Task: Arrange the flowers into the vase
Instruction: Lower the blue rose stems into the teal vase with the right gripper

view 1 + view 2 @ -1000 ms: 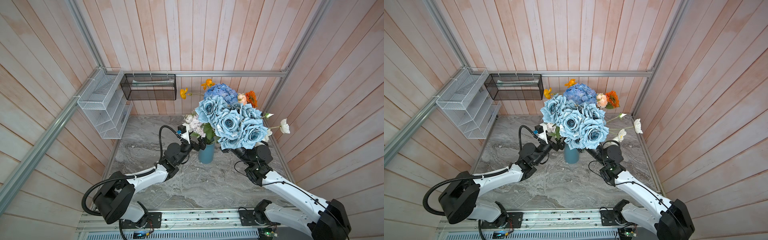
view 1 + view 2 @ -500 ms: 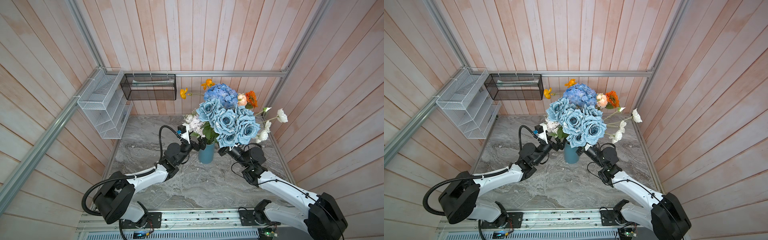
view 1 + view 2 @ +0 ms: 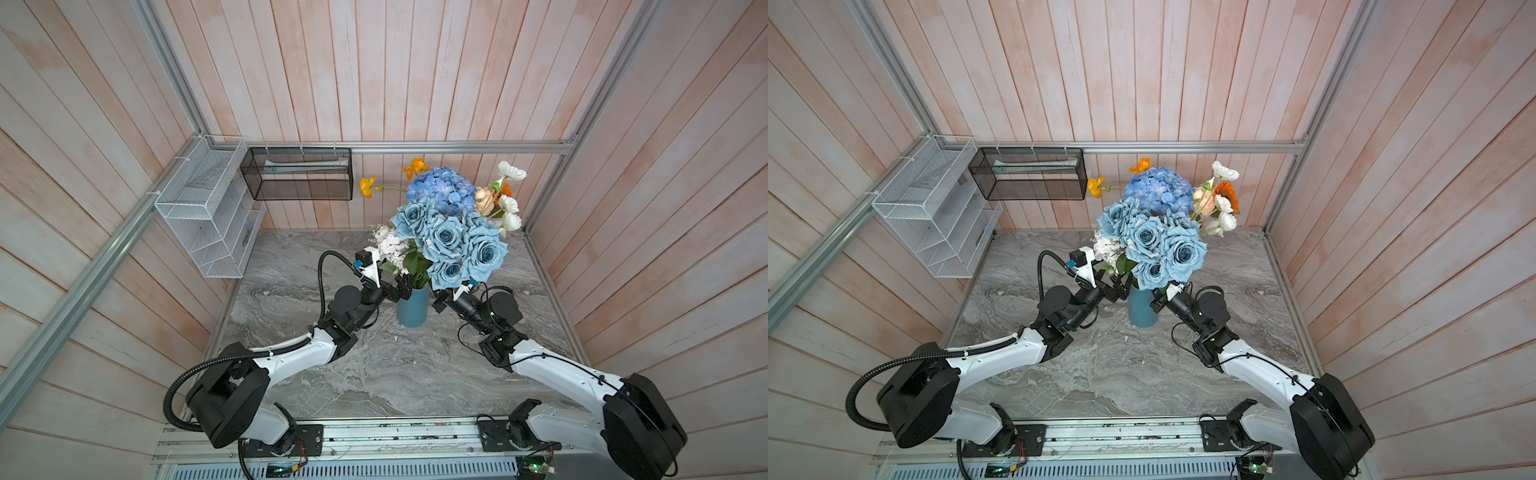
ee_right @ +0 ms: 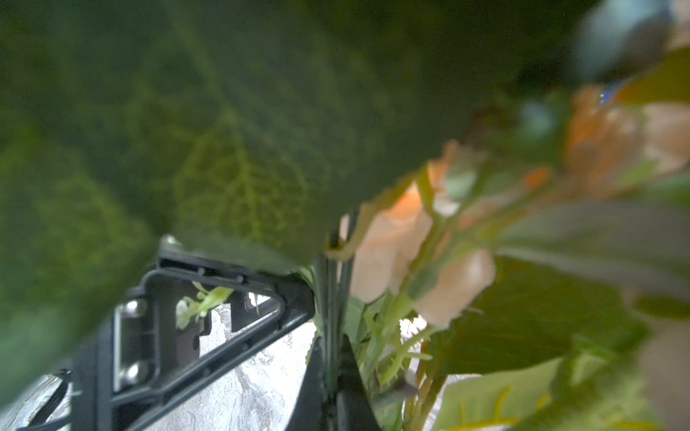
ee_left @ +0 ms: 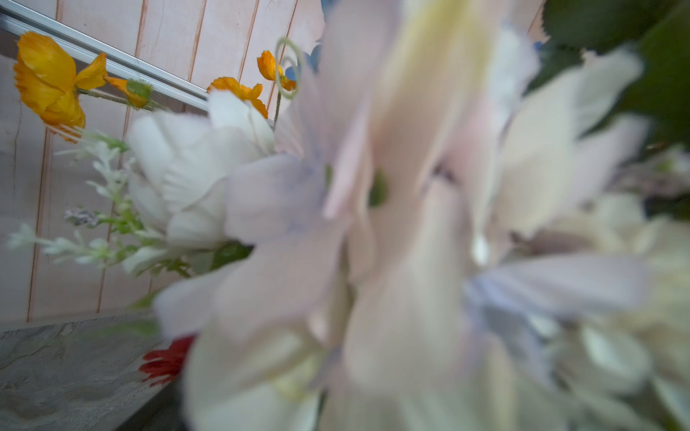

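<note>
The flowers (image 3: 446,239) stand bunched in a blue vase (image 3: 412,312), upright on the grey marble bench (image 3: 374,374) between the two arms in both top views. The right gripper (image 3: 439,297) sits just beside the vase neck on its right, under the dusty-blue roses (image 3: 484,253). In the right wrist view its jaws are pressed together on thin green stems (image 4: 330,298), which run up between them into leaves and peach blooms (image 4: 388,242). Foliage covers the vase mouth, so it cannot be told whether the lower ends of these stems are inside it. The left gripper (image 3: 402,286) is at the vase neck on the opposite side, below the white-lilac spray (image 3: 388,245), with its jaws spread wide. Leaves hide the gap, so it cannot be told whether any stem lies between them. The left wrist view is filled with blurred pale petals (image 5: 373,224). A blue hydrangea (image 3: 440,191) tops the bunch and orange poppies (image 3: 368,187) lean out toward the rear left. A peach rose (image 3: 483,200), white blooms (image 3: 509,205) and an orange sunflower (image 3: 1228,194) sit at the right. A white wire rack (image 3: 199,216) and a black mesh basket (image 3: 297,176) hang on the walls at the rear left, well apart from the vase. A small blue patch (image 3: 356,263) on the left arm's camera mount is too small to read.
</note>
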Controlling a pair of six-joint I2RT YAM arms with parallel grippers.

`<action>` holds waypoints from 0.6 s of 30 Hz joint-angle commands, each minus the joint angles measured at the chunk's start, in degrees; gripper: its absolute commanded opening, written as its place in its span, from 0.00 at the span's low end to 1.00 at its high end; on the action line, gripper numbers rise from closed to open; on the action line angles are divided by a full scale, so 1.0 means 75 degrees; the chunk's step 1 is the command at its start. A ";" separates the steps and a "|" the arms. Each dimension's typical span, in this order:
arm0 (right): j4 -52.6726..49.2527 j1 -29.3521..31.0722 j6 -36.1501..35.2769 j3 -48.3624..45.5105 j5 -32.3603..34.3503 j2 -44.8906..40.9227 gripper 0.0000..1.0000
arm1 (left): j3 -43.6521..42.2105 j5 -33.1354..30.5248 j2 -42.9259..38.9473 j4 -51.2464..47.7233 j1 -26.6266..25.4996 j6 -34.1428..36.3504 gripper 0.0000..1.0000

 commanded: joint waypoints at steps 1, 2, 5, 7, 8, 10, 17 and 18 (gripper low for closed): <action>-0.0662 -0.0045 0.0103 -0.0052 0.0296 0.0218 0.00 | 0.0080 -0.0019 0.0019 0.0027 0.0027 -0.0051 1.00; -0.0681 -0.0038 0.0097 -0.0077 0.0323 0.0245 0.00 | 0.0079 -0.0015 0.0022 0.0033 0.0029 -0.0055 1.00; -0.0681 -0.0037 0.0063 -0.0216 0.0435 0.0293 0.00 | 0.0065 -0.0027 0.0008 0.0025 0.0019 -0.0051 1.00; -0.0647 -0.0047 0.0086 -0.0325 0.0467 0.0272 0.00 | 0.0056 -0.0039 -0.0001 0.0028 0.0025 -0.0039 1.00; -0.0612 -0.0047 0.0125 -0.0366 0.0470 0.0219 0.03 | 0.0055 -0.0038 -0.0010 0.0029 0.0021 -0.0039 1.00; -0.0576 -0.0038 0.0186 -0.0393 0.0396 0.0056 0.12 | 0.0044 -0.0045 -0.0014 0.0016 0.0025 -0.0029 1.00; -0.0977 -0.0024 0.0197 -0.0106 0.0122 -0.0874 0.34 | 0.0032 -0.0051 -0.0059 0.0020 0.0026 -0.0017 1.00; -0.0963 -0.0025 0.0197 -0.0079 0.0114 -0.0961 0.34 | 0.0032 -0.0051 -0.0060 0.0018 0.0025 -0.0016 1.00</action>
